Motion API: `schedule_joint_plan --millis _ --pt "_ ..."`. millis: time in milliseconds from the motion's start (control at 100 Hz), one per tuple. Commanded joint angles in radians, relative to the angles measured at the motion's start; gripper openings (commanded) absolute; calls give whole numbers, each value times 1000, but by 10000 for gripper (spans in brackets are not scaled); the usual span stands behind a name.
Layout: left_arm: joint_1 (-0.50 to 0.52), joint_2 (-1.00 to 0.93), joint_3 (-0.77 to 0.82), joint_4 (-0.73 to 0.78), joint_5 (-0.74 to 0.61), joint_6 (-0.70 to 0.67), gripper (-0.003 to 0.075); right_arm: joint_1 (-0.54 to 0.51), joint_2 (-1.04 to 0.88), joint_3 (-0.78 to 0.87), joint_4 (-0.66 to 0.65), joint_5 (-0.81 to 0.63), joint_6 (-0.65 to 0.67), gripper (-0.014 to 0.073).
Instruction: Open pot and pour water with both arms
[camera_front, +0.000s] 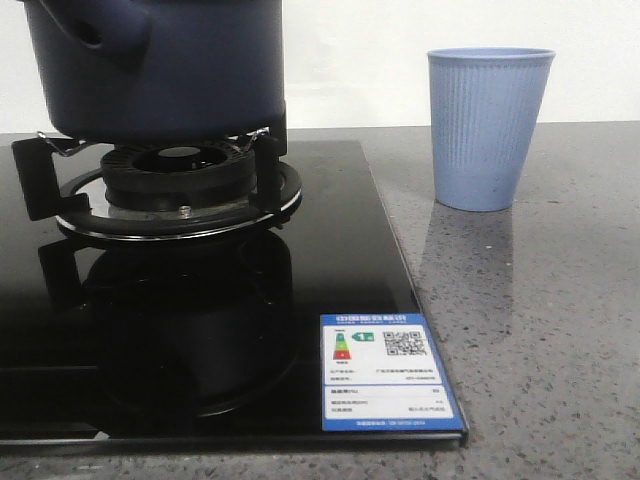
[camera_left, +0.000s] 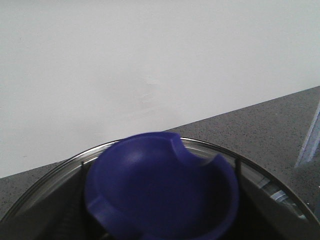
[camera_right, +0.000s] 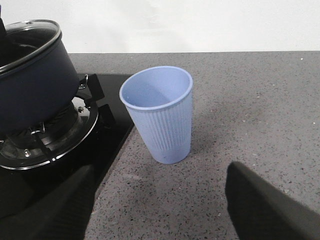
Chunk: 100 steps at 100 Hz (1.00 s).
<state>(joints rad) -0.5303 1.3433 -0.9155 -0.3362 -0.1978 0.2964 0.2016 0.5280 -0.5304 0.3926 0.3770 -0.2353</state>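
The dark navy pot (camera_front: 160, 60) stands on the gas burner at the back left, with its handle socket (camera_front: 95, 35) facing the front. In the right wrist view its glass lid (camera_right: 30, 32) lies on the pot (camera_right: 30, 85). A dark part of the left arm (camera_right: 2, 35) sits over the lid. The left wrist view shows the lid's blue knob (camera_left: 160, 190) very close and blurred, with the lid's metal rim (camera_left: 55, 167) around it. My left fingers do not show clearly. My right gripper (camera_right: 160, 200) is open and empty, low over the counter in front of the light blue cup (camera_right: 160, 115).
The black glass stove top (camera_front: 350, 250) carries the burner and pan support (camera_front: 180, 185) and a label sticker (camera_front: 385, 372) at its front right corner. The cup (camera_front: 488, 130) stands upright on the grey speckled counter (camera_front: 540, 330), right of the stove. A white wall is behind.
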Motion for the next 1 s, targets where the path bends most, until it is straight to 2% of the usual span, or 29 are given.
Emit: schedule_joint_plan --millis 0,310,570,880,990 --pt "6 -32 -33 2 -108 -1 402 4 10 -36 10 -76 -12 493" --pt "17 -130 -41 2 -119 -1 402 4 10 -36 4 -76 -24 493" --pt "125 -247 -41 2 -67 -1 402 24 104 -34 11 -116 -26 493" --pt "307 -363 -41 2 49 -1 402 194 300 4 11 -410 -26 493" --pt "347 -390 -41 2 70 -1 402 220 386 44 11 -533 -26 493"
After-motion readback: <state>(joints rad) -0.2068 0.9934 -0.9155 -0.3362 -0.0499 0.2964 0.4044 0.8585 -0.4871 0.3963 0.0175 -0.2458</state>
